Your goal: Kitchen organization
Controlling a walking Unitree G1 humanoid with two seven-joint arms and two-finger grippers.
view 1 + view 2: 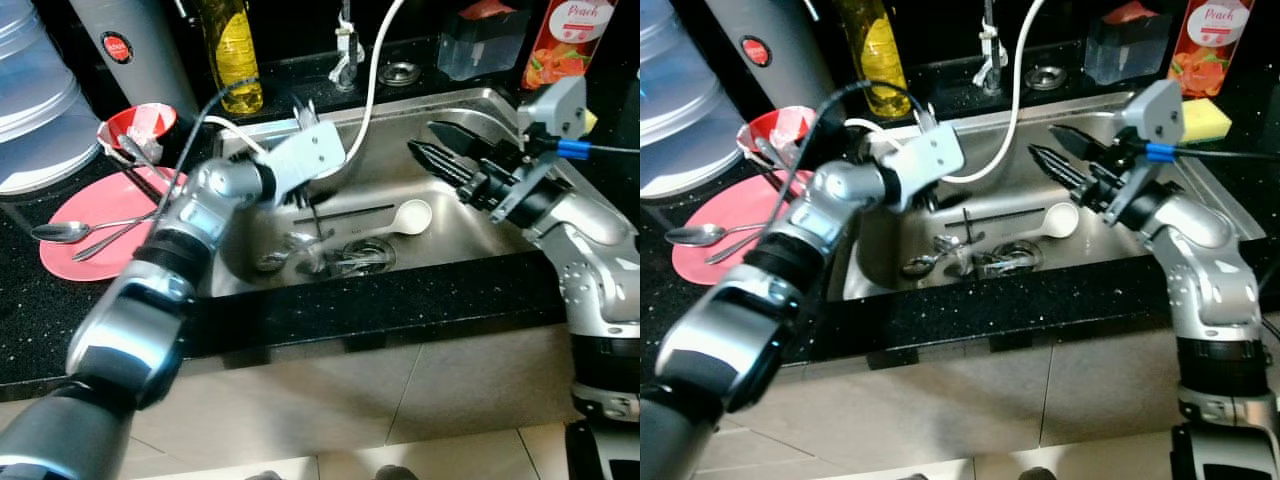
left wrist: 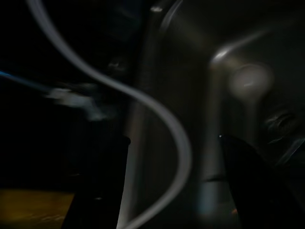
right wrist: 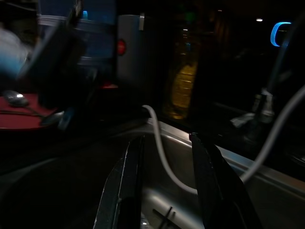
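Observation:
The steel sink (image 1: 470, 235) holds a white spoon (image 1: 412, 215) and a tangle of metal utensils (image 1: 330, 255) around the drain. My left arm reaches over the sink's left side, its wrist housing (image 1: 305, 155) above the basin. In the left wrist view the left gripper (image 2: 174, 191) is open, its black fingers (image 2: 95, 191) wide apart over the sink wall with nothing between them. My right gripper (image 1: 440, 155) hovers over the sink's right side, above the white spoon. It is open and empty, pointing left across the basin.
A red plate (image 1: 95, 225) with a metal spoon (image 1: 60, 232) and a red bowl (image 1: 140, 130) sit on the black counter at left. A white hose (image 1: 370, 90) hangs across the sink. An oil bottle (image 1: 232, 55), juice carton (image 1: 570, 40) and yellow sponge (image 1: 1205, 120) stand behind.

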